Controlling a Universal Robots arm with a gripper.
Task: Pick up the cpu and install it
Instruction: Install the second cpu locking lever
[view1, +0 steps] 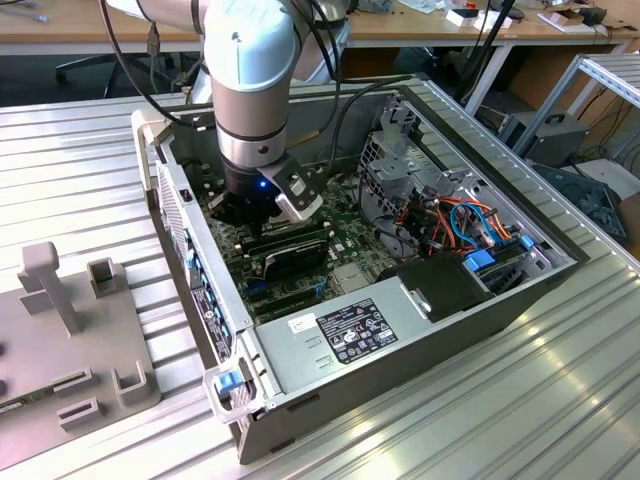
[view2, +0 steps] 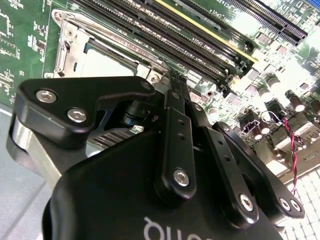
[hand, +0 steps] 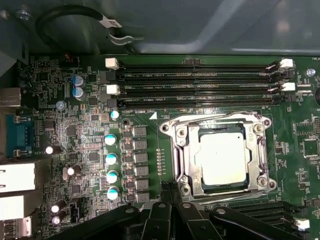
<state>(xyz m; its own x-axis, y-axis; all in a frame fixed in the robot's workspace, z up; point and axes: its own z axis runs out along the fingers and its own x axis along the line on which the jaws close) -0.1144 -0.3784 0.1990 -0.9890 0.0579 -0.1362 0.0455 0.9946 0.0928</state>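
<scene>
- CPU (hand: 222, 159) first: the dull silver square lies flat inside the metal socket frame (hand: 179, 150) on the motherboard (hand: 90, 150), as the first wrist view shows. In the second wrist view a pale corner of it (view2: 107, 64) peeks past the black linkage.
- Closest to the wrist cameras, the gripper (hand: 171, 195) hangs just above the board beside the socket's edge. Its fingertips (view2: 175, 87) are drawn together with nothing between them, so it is clenched and empty.
- From that I judge the picking up and the placing as done: the chip is in its seat and the tool is off it. The frame surrounds the chip; whether it is latched down I cannot tell.
- Just beyond the socket run the long black memory slots (hand: 200, 85), and past them the grey wall of the case.
- In the exterior view the pale-blue arm (view1: 255, 80) reaches down into the open computer case (view1: 520, 300), over the part of the board towards that view's left.
- Nearer in that view sits the power supply (view1: 350, 335); a tangle of orange and blue cables (view1: 470, 225) lies towards that view's right.
- Farthest off, wooden desks (view1: 60, 25) line the back of the room.
</scene>
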